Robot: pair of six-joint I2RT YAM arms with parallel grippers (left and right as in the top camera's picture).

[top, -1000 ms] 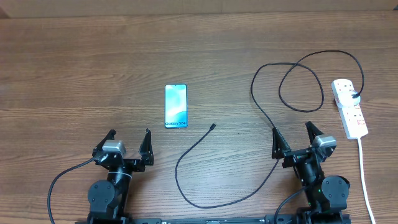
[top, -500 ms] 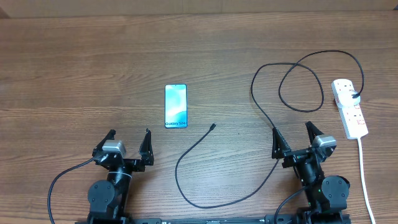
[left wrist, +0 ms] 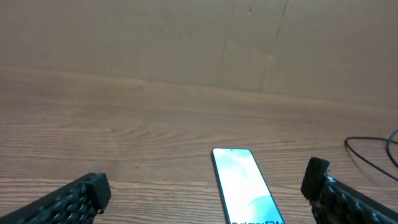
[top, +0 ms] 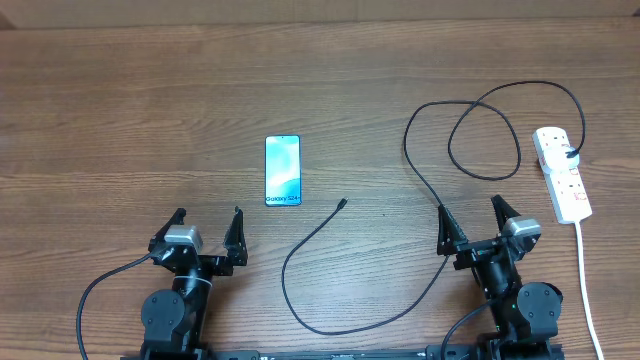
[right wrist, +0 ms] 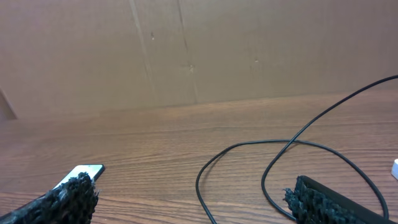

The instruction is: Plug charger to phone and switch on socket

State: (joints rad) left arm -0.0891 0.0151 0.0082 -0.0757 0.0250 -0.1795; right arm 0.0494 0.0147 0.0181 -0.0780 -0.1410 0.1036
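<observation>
Both grippers are seen at the near edge of the wooden table (top: 120,100), w/ nothing held. The left gripper (top: 209,214) is spread wide, fingers apart and empty. The right gripper (top: 470,207) is likewise spread wide and empty.

The phone (top: 283,171) is laid flat, screen up and lit, approx. mid-table, just beyond the left gripper and slightly to its right. In the left wrist view the phone (left wrist: 242,183) is framed between the two fingertips (left wrist: 93,188), but no contact is made.

The charger (top: 320,224) is left loose on the table. Its connector tip (top: 343,204) is found near the phone's bottom right corner, apart from it, not plugged in. From the tip the cable is run back toward the robot, curved round, passed by the right gripper's left finger, then looped twice toward the socket (top: 562,173).

The socket is placed at the far right, well apart from the phone, w/ a black plug (top: 570,153) seated in it and a white cord (top: 583,270) led off toward the near edge. Switch positions cannot be told.

In the right wrist view the cable loops (right wrist: 249,144) are seen ahead and a phone corner (right wrist: 84,169) at lower left. A cardboard wall (left wrist: 186,37) is seen behind the table.
</observation>
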